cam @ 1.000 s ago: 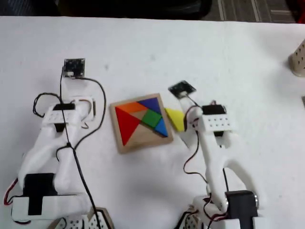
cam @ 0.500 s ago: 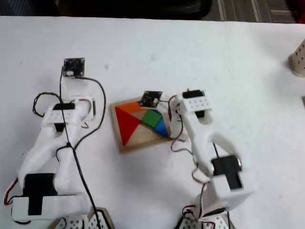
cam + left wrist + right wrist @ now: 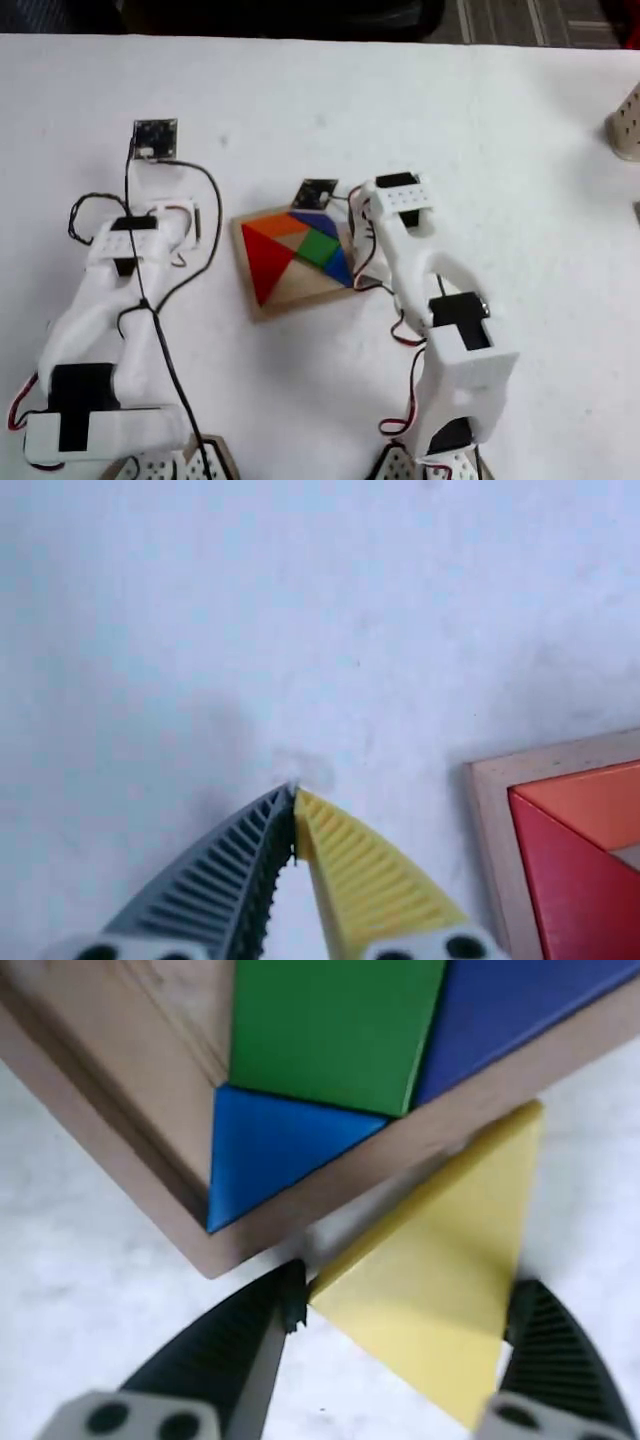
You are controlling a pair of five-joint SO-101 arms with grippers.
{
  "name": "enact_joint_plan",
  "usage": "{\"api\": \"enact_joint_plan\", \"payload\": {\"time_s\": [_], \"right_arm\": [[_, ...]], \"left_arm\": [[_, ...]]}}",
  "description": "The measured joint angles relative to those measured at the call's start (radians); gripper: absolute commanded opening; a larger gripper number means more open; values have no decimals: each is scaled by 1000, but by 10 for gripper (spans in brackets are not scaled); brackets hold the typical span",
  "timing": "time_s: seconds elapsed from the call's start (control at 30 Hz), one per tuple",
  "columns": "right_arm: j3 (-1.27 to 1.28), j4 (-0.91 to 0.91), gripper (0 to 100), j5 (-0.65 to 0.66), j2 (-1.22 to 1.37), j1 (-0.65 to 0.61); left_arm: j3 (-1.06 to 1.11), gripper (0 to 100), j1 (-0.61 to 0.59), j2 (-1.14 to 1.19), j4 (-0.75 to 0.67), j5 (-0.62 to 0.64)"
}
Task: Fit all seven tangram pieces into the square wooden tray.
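A: Where's the tray [image 3: 262, 305]?
B: Mid tabletop [image 3: 480, 120], between the two arms. Inside it: red triangle [image 3: 265, 262], orange parallelogram [image 3: 275, 225], dark blue piece [image 3: 315, 218], green piece [image 3: 320, 247], blue triangle [image 3: 340, 268]. Bare wood shows in the middle, between red and green

A: And the right end effector [image 3: 405, 1305]?
B: At the tray's 3 o'clock side. Fingers spread wide, one on each side of the yellow triangle [image 3: 440, 1260], both touching it: holding it. The yellow triangle sits just outside the tray's rim, near the blue triangle's corner

A: And the left end effector [image 3: 293, 795]?
B: Off the tray's 9 o'clock, over bare tabletop. Fingers pressed tip to tip. A tray corner is near
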Motion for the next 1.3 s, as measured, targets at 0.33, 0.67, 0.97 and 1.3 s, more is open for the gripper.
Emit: {"api": "enact_joint_plan", "payload": {"time_s": [0.33, 0.67, 0.97, 1.3], "right_arm": [[-20, -11, 191, -55, 2, 9], [-80, 84, 191, -269, 6, 35], [-288, 344, 193, -637, 6, 32], [-408, 422, 194, -1069, 6, -137]], "left_arm": [[0, 24, 0, 0, 0, 0], [0, 24, 0, 0, 0, 0], [0, 24, 0, 0, 0, 0], [0, 24, 0, 0, 0, 0]]}}
